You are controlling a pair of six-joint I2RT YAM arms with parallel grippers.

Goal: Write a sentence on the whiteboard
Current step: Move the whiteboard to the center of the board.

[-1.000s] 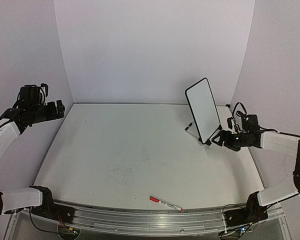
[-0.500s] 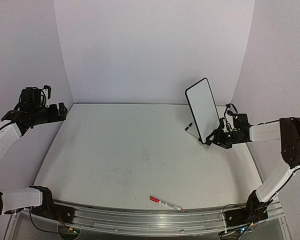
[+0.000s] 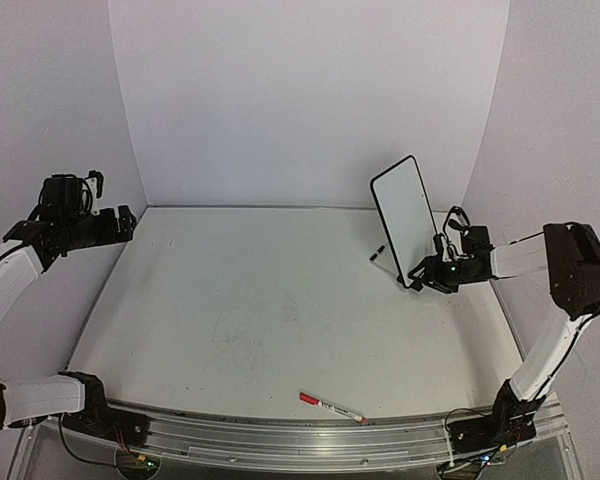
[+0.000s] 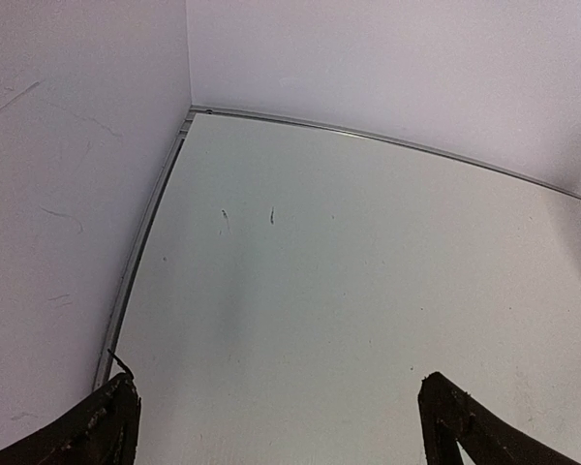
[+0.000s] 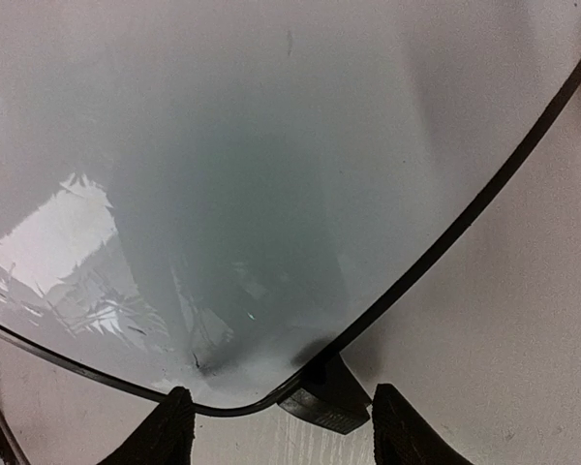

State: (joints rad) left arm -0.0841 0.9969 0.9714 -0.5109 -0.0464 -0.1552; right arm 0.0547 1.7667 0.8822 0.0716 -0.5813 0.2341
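- The whiteboard [image 3: 405,220] stood on the table [image 3: 280,300] at about 2 o'clock, propped on edge and leaning back, with its white face turned toward the table's middle.
- The right claw [image 3: 427,272] sat low at the board's 5 o'clock corner.
- In the right wrist view, its fingers [image 5: 169,431] stood partly open on either side of that rounded corner and the black foot [image 5: 320,395] under it. I could not tell whether the pads touched the frame.
- The left claw [image 3: 125,222] hung above the table edge at about 10 o'clock, spread wide with nothing in it.
- A small dark pen-like object [image 3: 377,253] lay on the table just beside the board, at its 8 o'clock side.
- A red-capped marker [image 3: 331,408] lay near the table's front edge at 6 o'clock, well apart from both claws.
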